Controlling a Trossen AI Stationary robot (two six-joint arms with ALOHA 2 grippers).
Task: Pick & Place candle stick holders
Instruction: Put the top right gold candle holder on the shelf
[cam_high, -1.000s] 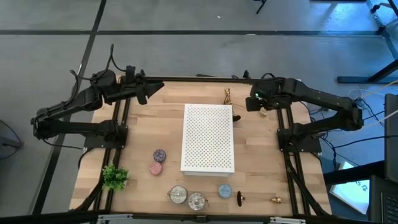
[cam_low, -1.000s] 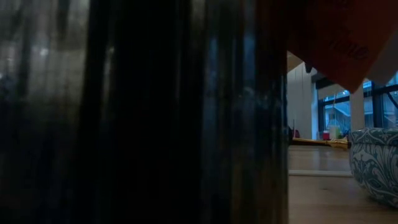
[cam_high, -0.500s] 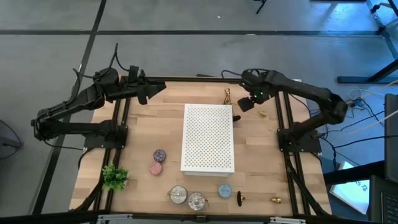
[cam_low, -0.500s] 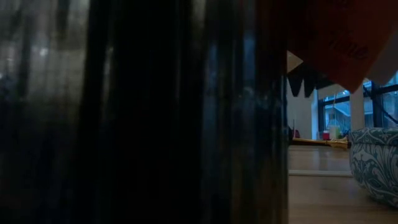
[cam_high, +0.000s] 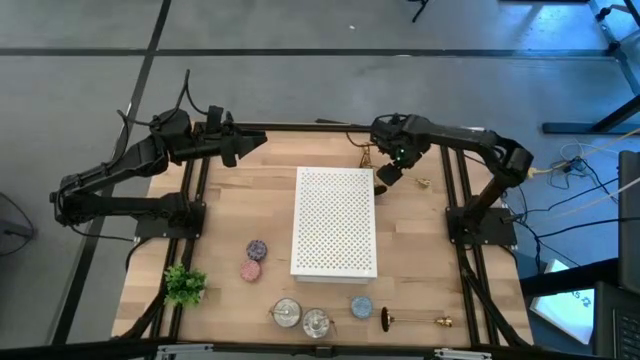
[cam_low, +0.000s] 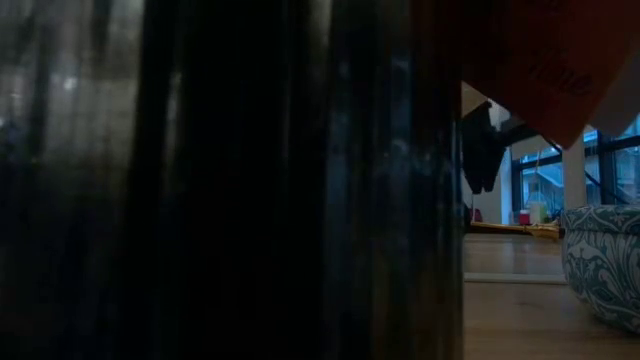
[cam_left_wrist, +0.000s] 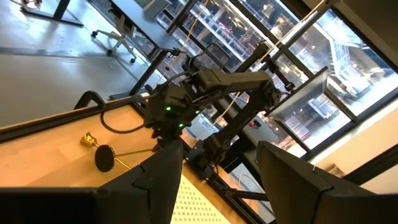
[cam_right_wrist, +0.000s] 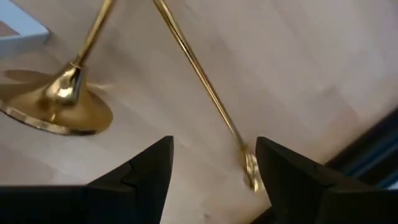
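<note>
One gold candlestick (cam_high: 366, 153) stands upright on its round base (cam_right_wrist: 56, 112) at the table's far edge. A second (cam_right_wrist: 205, 81) lies on its side beside it, with its cup end (cam_high: 424, 183) toward the right edge. A third (cam_high: 415, 321) lies on its side near the front edge. My right gripper (cam_high: 384, 176) is open above the second one. Its fingers stand either side of the stem and cup (cam_right_wrist: 250, 169) without touching. My left gripper (cam_high: 252, 146) is open and empty at the far left.
A white perforated board (cam_high: 335, 222) lies mid-table. Purple (cam_high: 257, 248), pink (cam_high: 250, 269) and blue (cam_high: 361, 306) discs, two glass pots (cam_high: 300, 318) and a small green plant (cam_high: 184, 285) sit toward the front. A dark object fills most of the low view, beside a patterned bowl (cam_low: 605, 260).
My right gripper has moved toward the table's left edge and down, to the candlesticks at the far edge. It now hangs over the lying one. The candlesticks have not moved.
</note>
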